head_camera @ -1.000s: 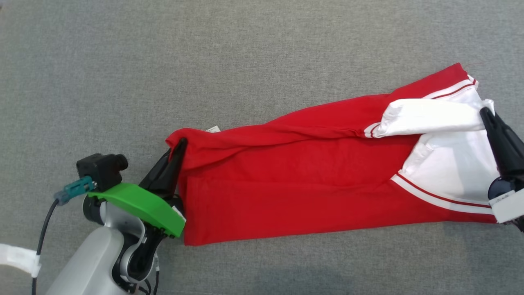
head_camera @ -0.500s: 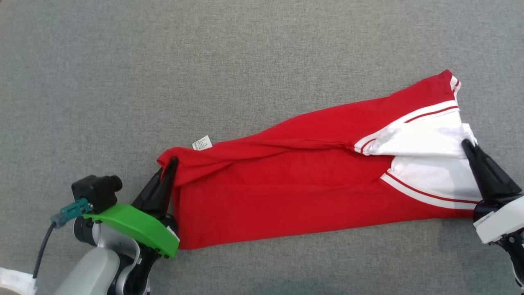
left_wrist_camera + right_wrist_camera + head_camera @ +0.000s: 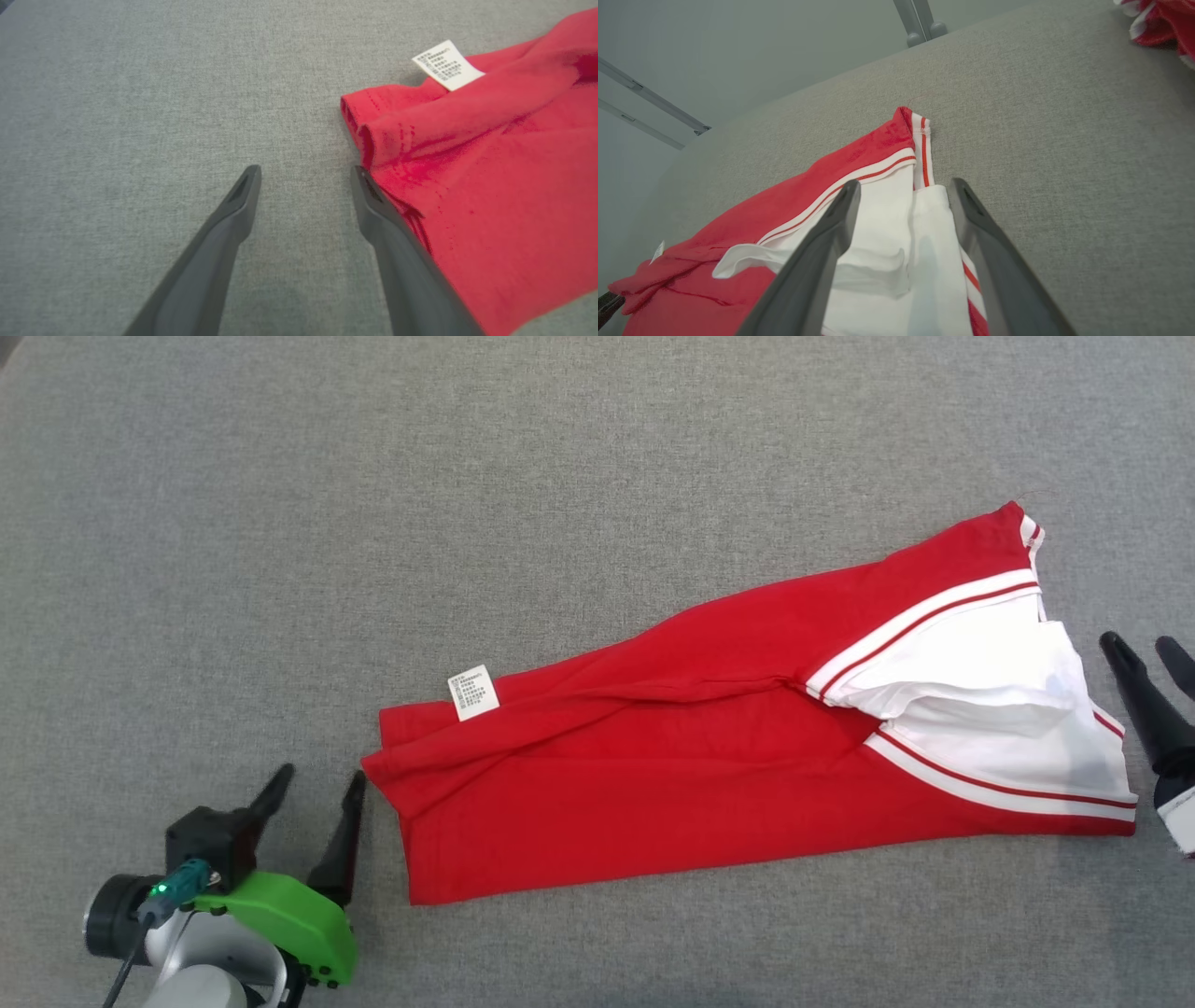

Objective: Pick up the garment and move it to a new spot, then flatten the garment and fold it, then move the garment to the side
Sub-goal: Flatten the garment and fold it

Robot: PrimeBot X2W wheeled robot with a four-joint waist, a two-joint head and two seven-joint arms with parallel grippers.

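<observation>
Left gripper (image 3: 321, 775) spread wide, empty, just beside red hem end of garment (image 3: 700, 756). Right gripper (image 3: 1139, 642) spread, empty, just beside garment's white striped end. Garment flat on grey surface (image 3: 373, 476), between grippers. Long axis left-right, white end angled away from robot. Care label (image 3: 474, 693) at hem end.

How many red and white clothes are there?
2. One garment lies spread on the surface; a second, bunched cloth shows at the right wrist view's corner, cut off. More may be hidden.

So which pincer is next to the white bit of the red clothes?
The right pincer; the left pincer sits by the all-red end of the garment, near its label.
</observation>
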